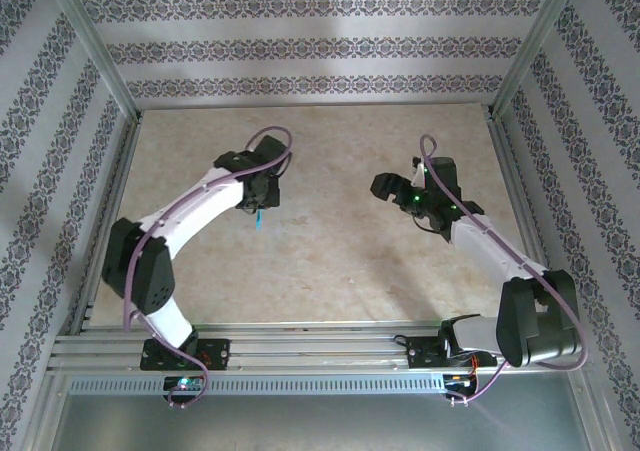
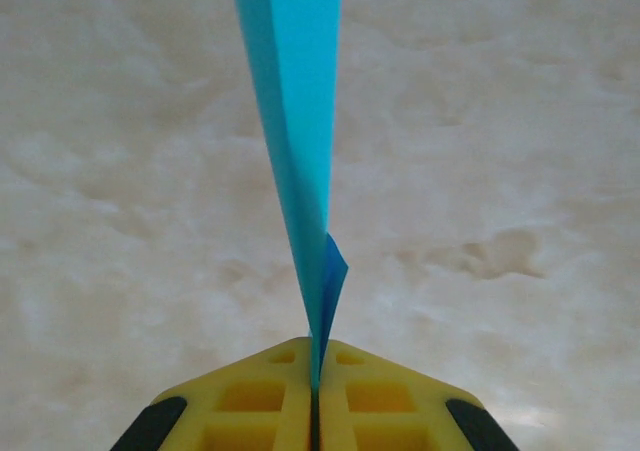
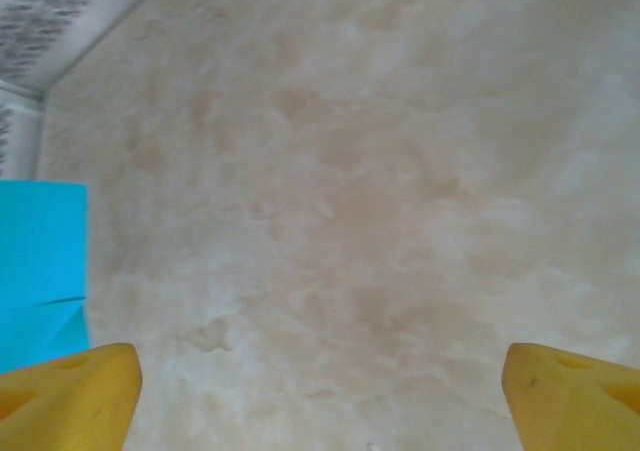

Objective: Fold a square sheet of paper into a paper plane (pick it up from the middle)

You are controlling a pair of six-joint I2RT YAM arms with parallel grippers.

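Note:
The teal-blue sheet of paper (image 2: 295, 121) is broad and creased. It is pinched edge-on between the yellow jaws of my left gripper (image 2: 315, 376), which is shut on it, and a small flap bends out just above the jaws. In the top view the paper (image 1: 259, 218) hangs below the left gripper (image 1: 258, 205), above the table's middle left. My right gripper (image 1: 386, 185) hovers to the right, apart from the paper. It stands open (image 3: 320, 401) with bare table between its fingertips. The paper (image 3: 40, 271) shows at the left edge of the right wrist view.
The beige marbled table (image 1: 330, 261) is enclosed by patterned walls and aluminium frame posts (image 1: 95, 51). A metal rail (image 1: 300, 351) runs along the near edge, where both arm bases are bolted.

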